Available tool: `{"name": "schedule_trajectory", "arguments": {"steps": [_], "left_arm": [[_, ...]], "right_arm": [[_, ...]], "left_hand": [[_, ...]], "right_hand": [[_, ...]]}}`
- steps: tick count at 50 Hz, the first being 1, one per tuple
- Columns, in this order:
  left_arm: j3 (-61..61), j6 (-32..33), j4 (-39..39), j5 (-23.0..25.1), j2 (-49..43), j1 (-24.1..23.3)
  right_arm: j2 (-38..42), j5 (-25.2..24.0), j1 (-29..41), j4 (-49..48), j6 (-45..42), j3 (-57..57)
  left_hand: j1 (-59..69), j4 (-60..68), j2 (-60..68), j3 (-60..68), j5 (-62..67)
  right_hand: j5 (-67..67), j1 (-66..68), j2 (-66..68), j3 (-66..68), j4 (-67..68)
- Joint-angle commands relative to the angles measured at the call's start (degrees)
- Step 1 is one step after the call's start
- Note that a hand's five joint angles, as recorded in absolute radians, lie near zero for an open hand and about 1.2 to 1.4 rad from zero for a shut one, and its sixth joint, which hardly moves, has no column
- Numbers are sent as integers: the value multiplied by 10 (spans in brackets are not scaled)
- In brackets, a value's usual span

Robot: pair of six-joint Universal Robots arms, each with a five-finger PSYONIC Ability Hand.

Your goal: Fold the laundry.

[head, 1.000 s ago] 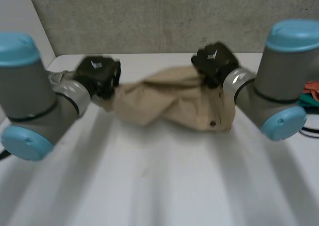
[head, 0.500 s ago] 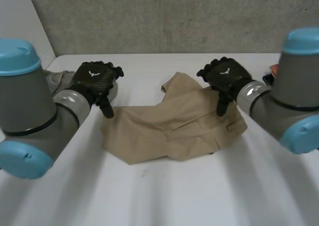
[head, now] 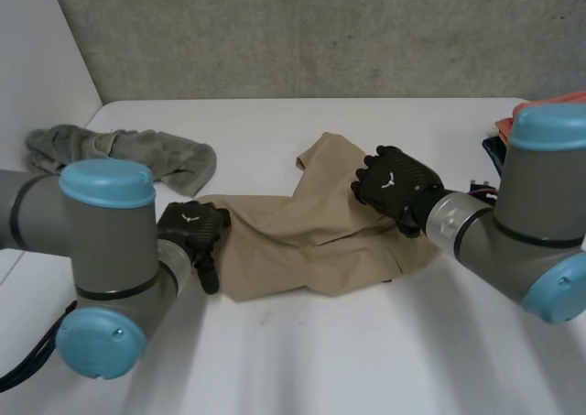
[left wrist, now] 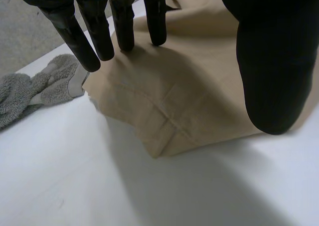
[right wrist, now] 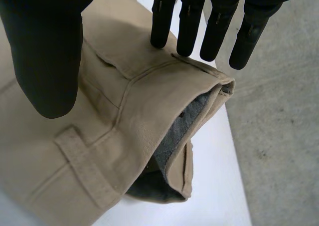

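The table (head: pixel 366 360) carries the tan trousers (head: pixel 302 241) crumpled in the middle, with a grey towel (head: pixel 137 149) at the far left, its near end almost touching them. My left hand (head: pixel 190 232) sits at their left edge, fingers straight, gripping nothing. My right hand (head: pixel 394 184) is over the waistband (right wrist: pixel 164 111) on the right, equally loose. I judge I should pinch both ends firmly, then draw them apart so the cloth lies flat before any fold.
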Motion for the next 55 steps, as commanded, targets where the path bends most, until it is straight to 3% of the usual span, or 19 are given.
{"name": "schedule_trajectory", "arguments": {"steps": [1,7,11,12,13,18,25,29,33,38,45,49,55], "left_arm": [[26,44,34,-11,-50,1],[40,70,50,-18,-72,2],[49,86,70,-17,-86,3],[52,93,76,-16,-88,3],[54,96,79,-16,-88,4],[58,109,87,-22,-37,15],[77,97,64,2,156,32],[111,102,-16,49,239,32],[165,99,-119,89,259,37],[221,103,-242,113,228,50],[255,107,-280,133,119,51],[313,123,-238,123,31,51],[504,189,-112,88,-72,62]], "right_arm": [[55,-1,3,-69,-30,0],[96,-1,0,-90,-31,-25],[110,0,-3,-107,-27,-42],[112,3,-5,-109,-22,-49],[111,4,-6,-109,-19,-51],[78,8,-9,-87,18,-61],[-39,17,-39,24,121,-104],[-80,34,-70,122,172,-157],[-102,31,-91,210,205,-210],[-101,19,-93,310,202,-233],[-41,3,-68,315,202,-213],[19,11,-56,257,228,-224],[101,88,-46,20,273,-329]], "left_hand": [[80,82,80,81,83],[199,201,199,200,202],[392,394,392,393,395],[529,531,529,530,532],[609,611,609,610,612],[623,625,623,624,626],[623,625,623,624,626],[623,625,623,624,626],[623,625,623,624,626],[623,625,623,624,626],[623,625,623,624,626],[623,625,623,624,626],[623,625,623,624,626]], "right_hand": [[22,14,25,16,12],[131,123,134,125,121],[421,414,424,415,412],[557,550,560,551,548],[559,551,562,553,549],[559,551,562,553,549],[559,551,562,553,549],[559,551,562,553,549],[559,551,562,553,549],[559,551,562,553,549],[559,551,562,553,549],[559,551,562,553,549],[559,551,562,553,549]]}}
